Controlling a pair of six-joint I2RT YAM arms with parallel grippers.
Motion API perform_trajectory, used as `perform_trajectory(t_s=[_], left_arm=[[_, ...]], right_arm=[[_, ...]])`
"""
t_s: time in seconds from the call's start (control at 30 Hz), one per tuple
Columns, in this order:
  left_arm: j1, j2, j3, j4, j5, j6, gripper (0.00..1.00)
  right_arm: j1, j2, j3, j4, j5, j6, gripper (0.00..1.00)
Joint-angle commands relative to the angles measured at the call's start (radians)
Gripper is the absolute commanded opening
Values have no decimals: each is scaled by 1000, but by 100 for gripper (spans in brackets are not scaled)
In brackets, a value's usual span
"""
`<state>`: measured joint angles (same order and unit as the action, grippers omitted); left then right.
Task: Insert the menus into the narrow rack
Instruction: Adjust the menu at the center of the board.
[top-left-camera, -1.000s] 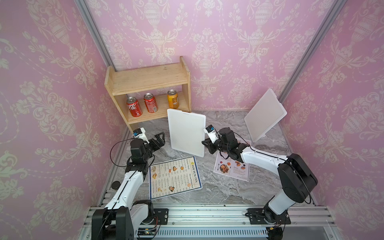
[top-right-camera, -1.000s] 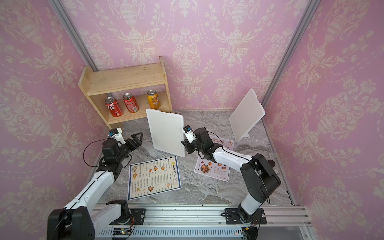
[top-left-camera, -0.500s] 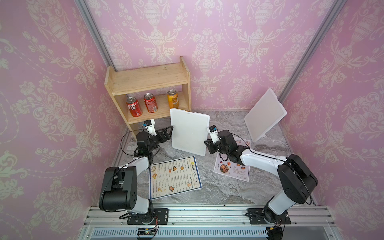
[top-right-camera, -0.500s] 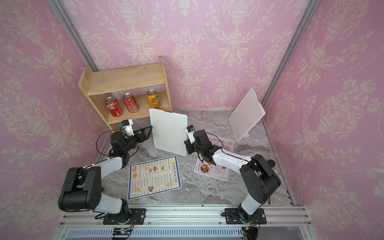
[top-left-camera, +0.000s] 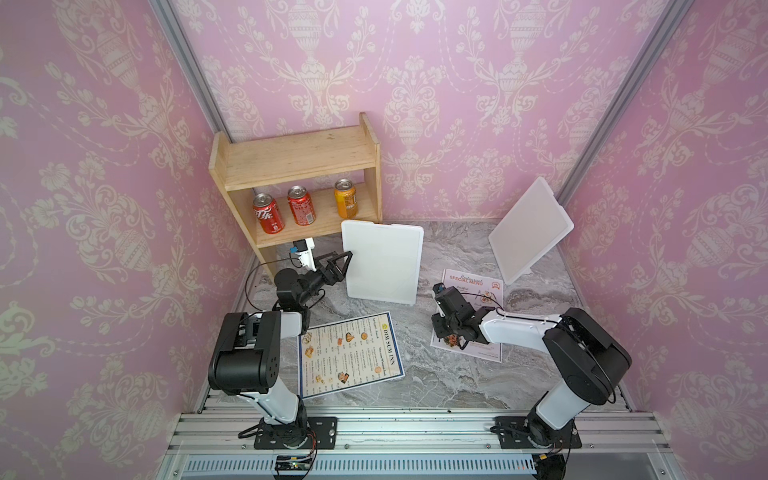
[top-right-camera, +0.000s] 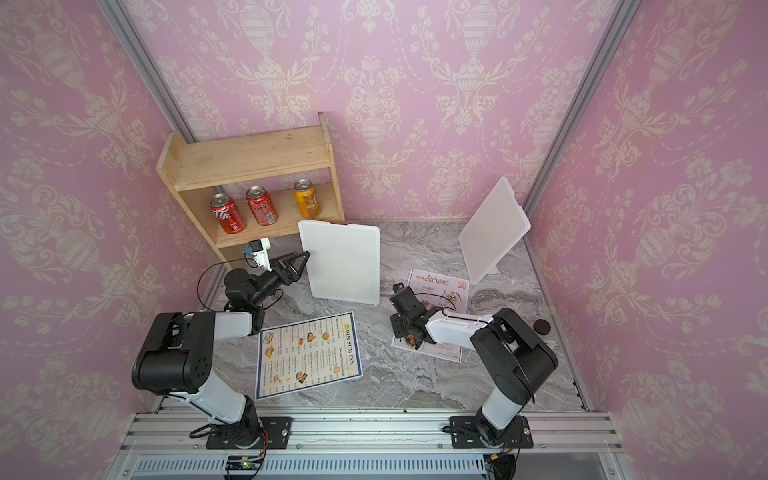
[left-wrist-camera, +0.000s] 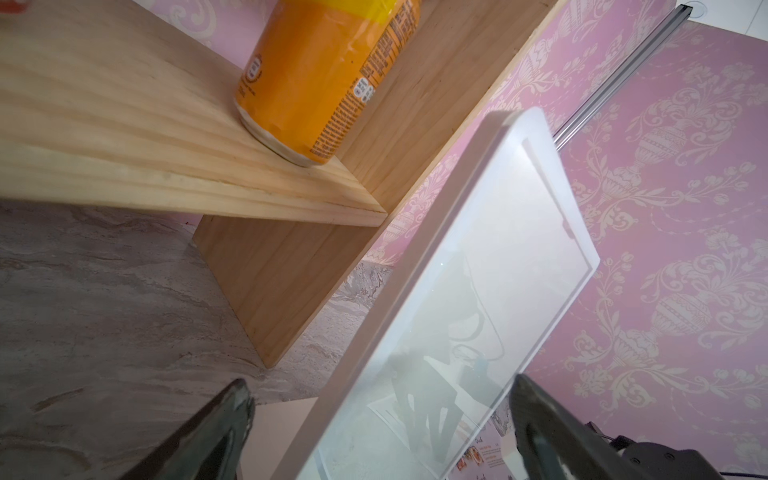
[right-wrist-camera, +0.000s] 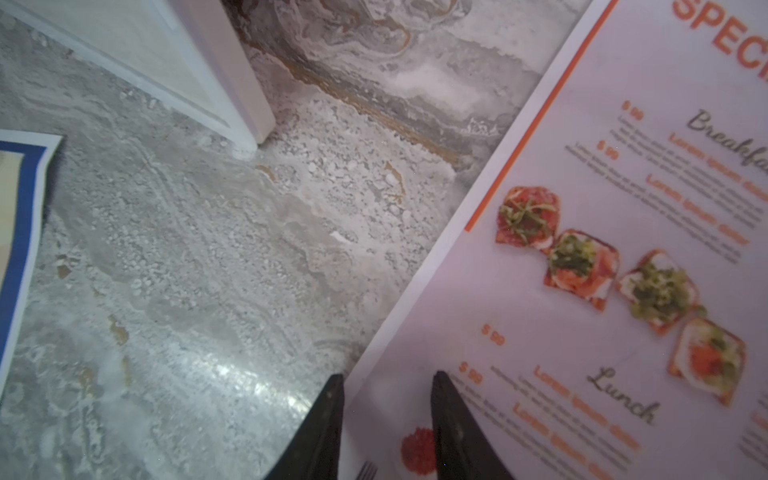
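On the bench (top-left-camera: 449, 374), the shelf (top-left-camera: 299, 160) stands far left with three cans (top-left-camera: 301, 205) on its lower board. The rack (top-left-camera: 382, 262) stands just right of it, a second rack (top-left-camera: 530, 228) far right. The DIM SUM INN menu (top-left-camera: 349, 357) lies near left, the SPECIAL MENU (top-left-camera: 473, 283) between the racks, nearer.

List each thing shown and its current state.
Blue-bordered "DIM SUM INN" paper menu: lying flat.
Pale orange-headed "SPECIAL MENU" paper sheet: lying flat.
White flat plastic rack beside wooden shelf: upright.
Other white flat plastic rack: tilted back.
Three metal drink cans: upright.
Left claw: open, straddling upright rack's edge.
Right claw: open over pale sheet.
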<state>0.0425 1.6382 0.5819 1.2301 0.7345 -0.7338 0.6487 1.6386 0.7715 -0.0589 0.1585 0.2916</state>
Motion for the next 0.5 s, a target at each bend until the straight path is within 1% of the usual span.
perform_trajectory(t_s=[0.0, 0.1, 0.3, 0.4, 0.47], left_arm=[[-24, -26, -11, 9, 39, 18, 98], [-43, -69, -19, -79, 21, 79, 98], [-64, -193, -48, -273, -39, 185, 99], [-69, -249, -71, -335, -71, 196, 99], [-80, -298, -85, -411, -111, 207, 99]], right_arm=[[1, -52, -18, -82, 33, 12, 44], [0, -69, 7, -109, 27, -5, 48], [14, -114, 40, -139, 5, -11, 65], [37, -153, 58, -178, 8, -15, 76], [48, -181, 70, -214, 5, -10, 83]])
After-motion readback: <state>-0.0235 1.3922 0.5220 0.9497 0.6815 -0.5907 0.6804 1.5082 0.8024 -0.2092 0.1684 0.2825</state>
